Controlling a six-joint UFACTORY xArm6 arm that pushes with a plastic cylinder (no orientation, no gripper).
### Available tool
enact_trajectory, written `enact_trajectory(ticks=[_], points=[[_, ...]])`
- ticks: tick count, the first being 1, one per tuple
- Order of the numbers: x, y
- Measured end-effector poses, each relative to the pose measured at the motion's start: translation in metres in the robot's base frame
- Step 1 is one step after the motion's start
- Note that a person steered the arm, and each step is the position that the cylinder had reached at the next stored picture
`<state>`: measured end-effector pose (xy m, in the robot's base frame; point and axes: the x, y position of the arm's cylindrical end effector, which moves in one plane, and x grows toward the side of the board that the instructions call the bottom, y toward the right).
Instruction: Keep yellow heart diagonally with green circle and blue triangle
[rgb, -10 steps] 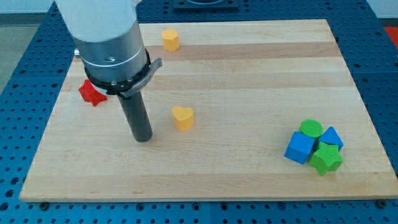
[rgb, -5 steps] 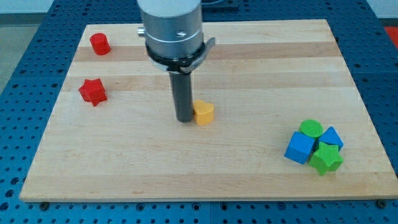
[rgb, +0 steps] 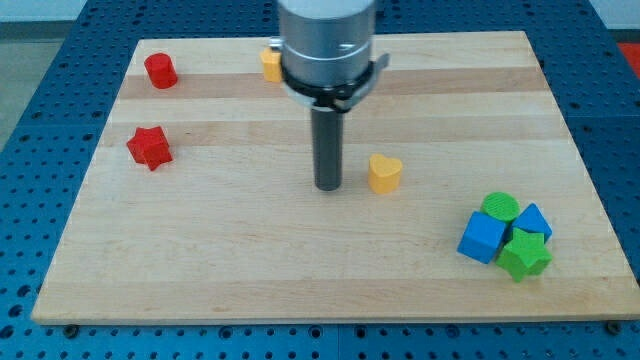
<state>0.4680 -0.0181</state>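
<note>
Camera view, the only one. Partly hidden behind the arm's grey body near the view's top: a yellow block (rgb: 270, 64), shape not clear. Top of the arm cut off by the frame.

Wooden worktop (rgb: 300, 270) fully in view, with broad bare wood along the view's bottom and across the middle left. Near the left edge, a red star (rgb: 149, 147), and above it a red block (rgb: 159, 70), roughly cylindrical.

Clustered near the bottom right corner and touching one another: green circle (rgb: 500, 208), blue triangle (rgb: 533, 220), blue cube (rgb: 482, 238), green star (rgb: 524, 255). Open wood between this cluster and the yellow heart (rgb: 384, 172), which sits near the middle, up and to the left of the cluster, well apart from it.

No jaws on this arm, only a dark rod holding nothing. My tip (rgb: 329, 187) resting on the wood just left of the yellow heart, a small gap between, not touching.
</note>
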Motion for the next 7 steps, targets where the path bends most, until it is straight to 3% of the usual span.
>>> enact_trajectory(ticks=[1,2,4,5,6,7], points=[[-0.001,0.012],[-0.001,0.069],[0.028,0.114],[0.028,0.110],[0.028,0.058],[0.023,0.043]])
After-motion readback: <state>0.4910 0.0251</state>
